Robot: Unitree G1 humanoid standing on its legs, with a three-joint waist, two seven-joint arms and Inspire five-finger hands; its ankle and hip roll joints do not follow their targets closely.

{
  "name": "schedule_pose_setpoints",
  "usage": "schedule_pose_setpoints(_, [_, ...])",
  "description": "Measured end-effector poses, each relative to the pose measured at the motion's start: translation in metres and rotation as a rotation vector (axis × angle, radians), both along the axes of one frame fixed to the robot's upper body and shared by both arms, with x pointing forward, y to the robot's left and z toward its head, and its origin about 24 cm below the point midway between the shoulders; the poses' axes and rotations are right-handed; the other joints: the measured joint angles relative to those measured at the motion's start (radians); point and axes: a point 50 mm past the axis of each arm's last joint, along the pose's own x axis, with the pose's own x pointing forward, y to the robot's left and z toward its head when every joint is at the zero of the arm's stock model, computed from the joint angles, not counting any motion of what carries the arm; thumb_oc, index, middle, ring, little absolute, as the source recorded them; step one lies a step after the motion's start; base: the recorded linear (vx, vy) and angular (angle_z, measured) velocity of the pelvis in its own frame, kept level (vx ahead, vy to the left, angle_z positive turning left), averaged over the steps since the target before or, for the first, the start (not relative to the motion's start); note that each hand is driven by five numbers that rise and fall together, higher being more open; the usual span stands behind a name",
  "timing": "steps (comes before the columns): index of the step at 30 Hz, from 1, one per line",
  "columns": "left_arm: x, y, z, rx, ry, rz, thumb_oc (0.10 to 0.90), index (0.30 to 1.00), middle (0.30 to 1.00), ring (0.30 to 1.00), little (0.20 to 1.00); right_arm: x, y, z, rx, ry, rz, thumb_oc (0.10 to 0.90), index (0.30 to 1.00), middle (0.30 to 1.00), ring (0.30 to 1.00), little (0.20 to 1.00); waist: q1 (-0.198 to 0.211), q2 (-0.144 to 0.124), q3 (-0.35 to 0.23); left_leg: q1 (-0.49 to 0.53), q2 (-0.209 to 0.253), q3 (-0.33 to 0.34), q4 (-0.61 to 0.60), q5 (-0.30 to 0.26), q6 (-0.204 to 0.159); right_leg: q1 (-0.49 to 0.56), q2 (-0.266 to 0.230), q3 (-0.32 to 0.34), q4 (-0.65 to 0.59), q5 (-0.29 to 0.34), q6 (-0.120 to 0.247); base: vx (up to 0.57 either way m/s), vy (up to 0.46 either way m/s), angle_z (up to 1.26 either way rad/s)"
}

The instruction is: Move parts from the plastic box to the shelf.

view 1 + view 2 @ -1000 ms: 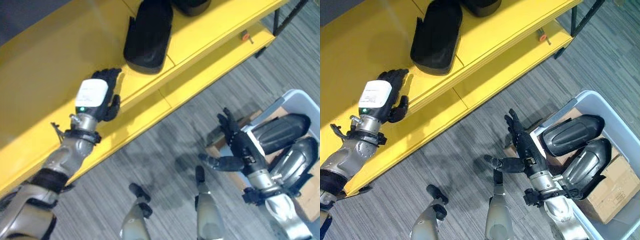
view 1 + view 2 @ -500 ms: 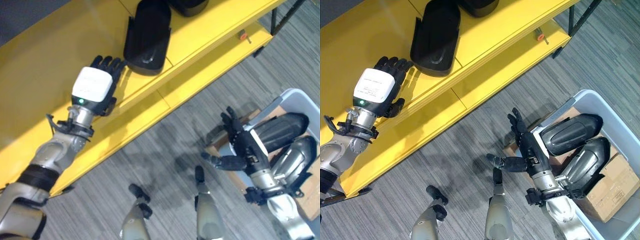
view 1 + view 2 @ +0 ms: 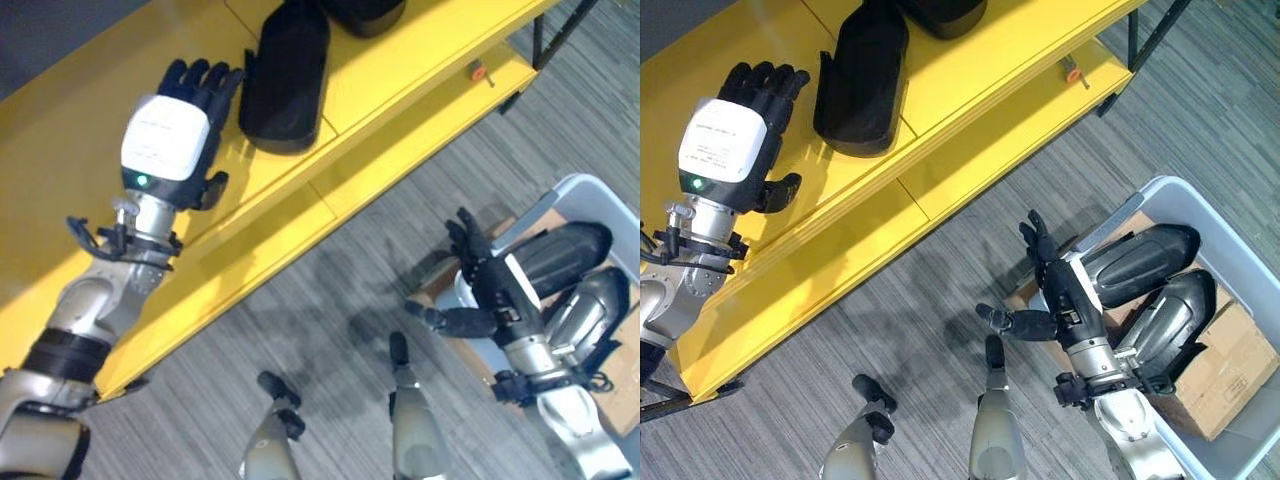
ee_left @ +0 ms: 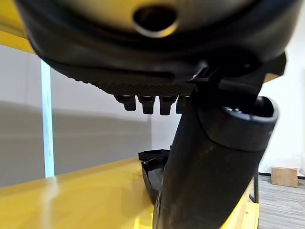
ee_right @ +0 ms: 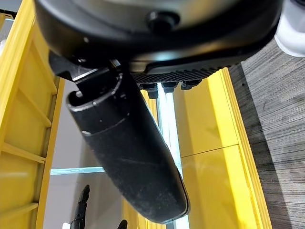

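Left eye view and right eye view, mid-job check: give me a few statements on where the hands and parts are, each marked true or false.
1. The left hand is over the yellow shelf, fingers straight, holding nothing. True.
2. A dark part lies on the shelf beside the left hand. True.
3. The right hand is curled round a part. False: its fingers are spread, holding nothing, beside the plastic box.
4. The plastic box holds no parts. False: two dark parts lie in it.
5. A cardboard box sits in the plastic box. True.
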Motion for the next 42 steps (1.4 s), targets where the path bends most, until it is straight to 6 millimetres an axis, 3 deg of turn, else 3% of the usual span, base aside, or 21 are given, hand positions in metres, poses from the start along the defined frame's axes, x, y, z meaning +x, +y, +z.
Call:
schedule_pose_setpoints(3, [0.005,-0.004,0.000,-0.021,0.004,-0.008,0.900,1.000,1.000,1.000,1.000,0.000,0.000,0.000,0.000,-0.002,0.001,0.900,1.000,1.000,1.000,1.000,-0.006,0.000,0.000,0.000,0.000,0.000,0.000,0.000,0.000,-0.001,0.000,0.001,0.001,0.000,0.000,0.00,0.000,0.00])
schedule_pose_setpoints(6, [0.022,-0.011,-0.003,-0.041,0.023,0.009,0.900,1.000,1.000,1.000,1.000,0.000,0.000,0.001,0.000,-0.002,0.001,0.900,1.000,1.000,1.000,1.000,-0.022,0.000,0.000,0.003,0.001,0.004,0.000,0.000,0.000,-0.002,0.002,0.005,0.002,0.000,0.000,0.00,-0.007,-0.03])
schedule_pose_setpoints(15, [0.051,-0.038,-0.013,0.033,0.105,-0.005,0.900,1.000,1.000,1.000,1.000,0.001,0.001,0.001,0.002,-0.003,-0.001,0.900,1.000,1.000,1.000,1.000,-0.053,-0.001,-0.002,0.008,0.006,0.014,0.000,0.000,-0.001,-0.010,0.007,0.011,0.009,-0.001,-0.001,0.00,-0.005,-0.03])
schedule_pose_setpoints(17, [0.054,-0.043,-0.005,0.015,0.098,-0.019,0.900,1.000,1.000,1.000,1.000,0.002,0.002,0.002,0.000,-0.009,0.007,0.900,1.000,1.000,1.000,1.000,-0.051,-0.002,-0.002,0.010,0.007,0.023,0.000,-0.002,-0.004,-0.021,0.007,0.022,0.016,-0.001,-0.002,0.00,-0.022,-0.14])
schedule_pose_setpoints(27, [0.069,-0.040,0.003,-0.001,0.131,0.037,0.900,1.000,1.000,1.000,1.000,0.001,0.001,0.001,0.000,-0.005,0.002,0.900,1.000,1.000,1.000,1.000,-0.071,-0.003,-0.007,0.005,0.012,0.035,0.001,-0.008,-0.013,-0.047,0.008,0.039,0.034,-0.006,-0.010,0.00,-0.004,-0.03])
schedule_pose_setpoints(31, [0.077,-0.040,0.008,-0.076,0.165,0.064,0.900,1.000,1.000,1.000,1.000,0.001,0.001,0.001,0.001,-0.004,0.001,0.900,1.000,1.000,1.000,1.000,-0.068,-0.003,-0.016,-0.005,0.017,0.036,0.009,-0.008,-0.014,-0.061,0.012,0.048,0.046,-0.006,-0.011,0.00,-0.003,-0.02])
schedule_pose_setpoints(36, [0.085,-0.023,0.003,-0.276,0.262,0.134,0.900,1.000,1.000,1.000,1.000,-0.005,-0.001,-0.006,0.009,0.034,-0.002,0.900,1.000,1.000,1.000,1.000,-0.077,-0.003,-0.041,-0.006,0.025,0.043,0.013,-0.006,-0.016,-0.076,0.019,0.059,0.057,-0.011,-0.008,0.01,-0.013,-0.06])
schedule_pose_setpoints(42, [0.085,0.001,0.000,-0.628,0.355,0.146,0.900,1.000,1.000,1.000,1.000,-0.015,-0.001,-0.017,0.053,0.097,0.006,0.900,1.000,1.000,1.000,1.000,-0.089,-0.004,-0.064,-0.026,0.039,0.046,0.026,-0.005,-0.017,-0.103,0.029,0.064,0.071,-0.004,-0.020,0.01,-0.005,-0.04])
